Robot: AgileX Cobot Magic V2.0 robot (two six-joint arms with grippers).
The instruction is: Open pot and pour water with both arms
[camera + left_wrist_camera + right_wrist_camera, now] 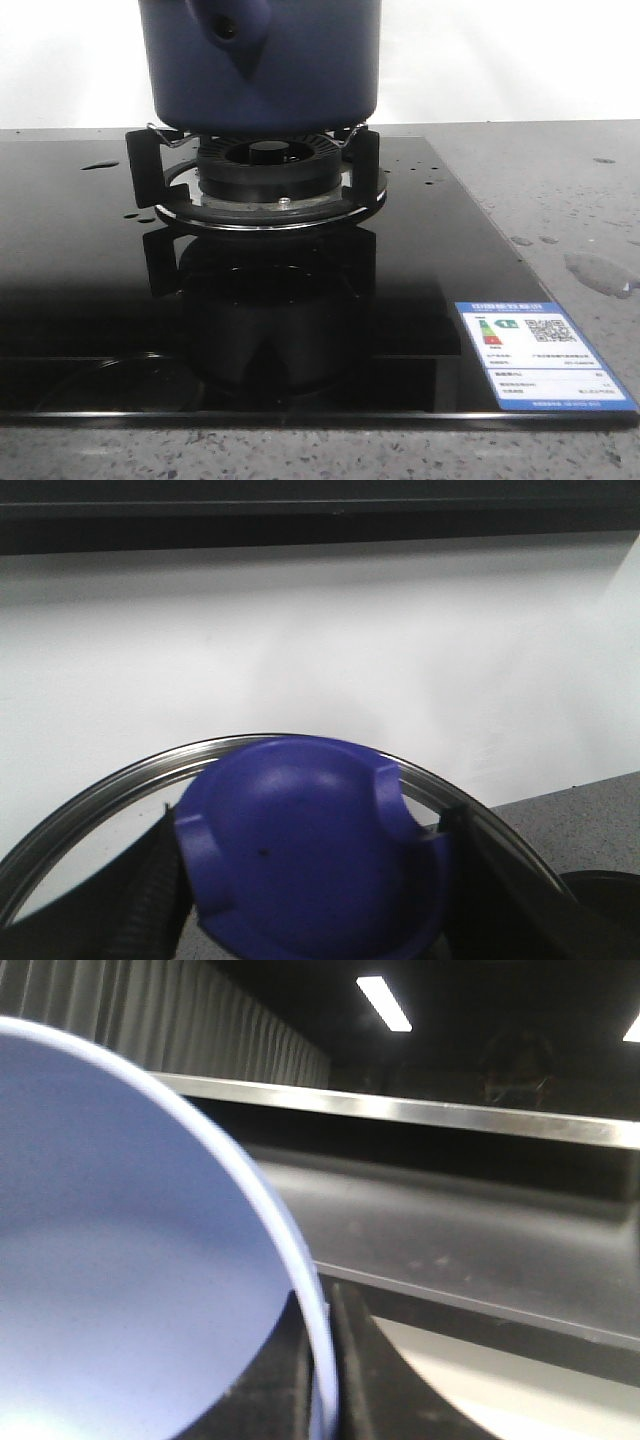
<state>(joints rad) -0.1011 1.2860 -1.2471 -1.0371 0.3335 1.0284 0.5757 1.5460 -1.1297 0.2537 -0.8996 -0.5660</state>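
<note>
The dark navy pot [300, 70] stands on the gas burner [265, 165], its handle stub with the round hole [232, 30] facing the camera; its top is cut off by the frame. Neither gripper shows in the front view. In the left wrist view my left gripper [315, 890] is shut on the blue knob [300, 820] of a glass lid with a metal rim [90, 800], held up before a white wall. In the right wrist view my right gripper [325, 1360] is shut on the rim of a light blue bowl [120, 1290].
The burner sits on a black glass hob [100, 300] with a label sticker [540, 355] at its front right corner. Grey counter lies to the right, with water spots [600, 272]. Small drops dot the hob near the burner.
</note>
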